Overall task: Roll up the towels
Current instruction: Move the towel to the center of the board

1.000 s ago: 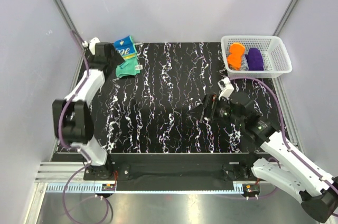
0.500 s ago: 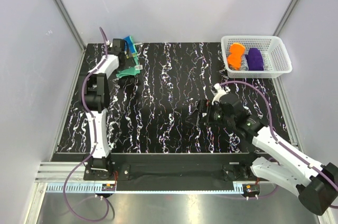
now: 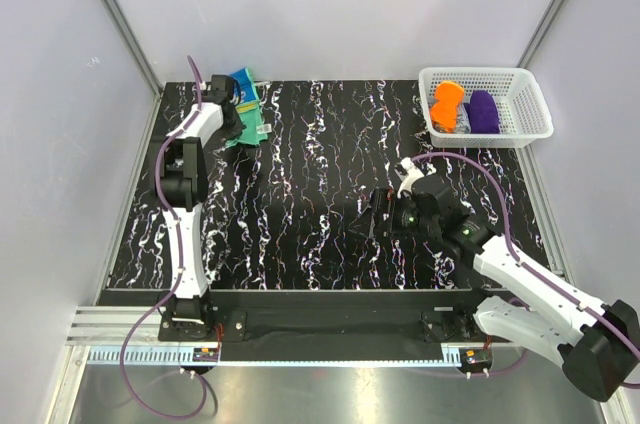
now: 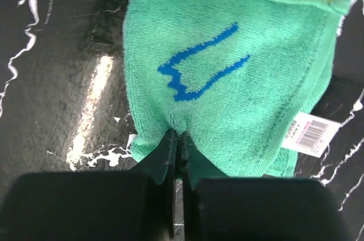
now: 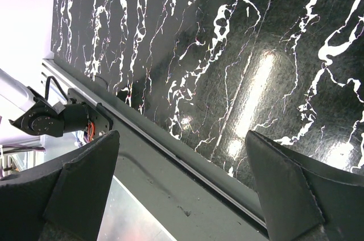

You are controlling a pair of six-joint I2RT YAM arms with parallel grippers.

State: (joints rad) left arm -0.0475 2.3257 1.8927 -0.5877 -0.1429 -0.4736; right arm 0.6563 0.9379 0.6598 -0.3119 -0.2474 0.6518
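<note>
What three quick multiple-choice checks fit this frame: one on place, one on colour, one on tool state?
1. Where is the teal-green towel?
A: far-left corner of the table
B: table centre
C: near edge

2. What colour lies beside the orange towel in the basket?
A: red
B: white
C: purple

3. The left tool is:
A: open
B: shut on the teal-green towel
C: out of view

Answers:
1. A, the top view shows it there.
2. C, the purple item lies next to it.
3. B, the left wrist view shows it pinching the hem.
</note>
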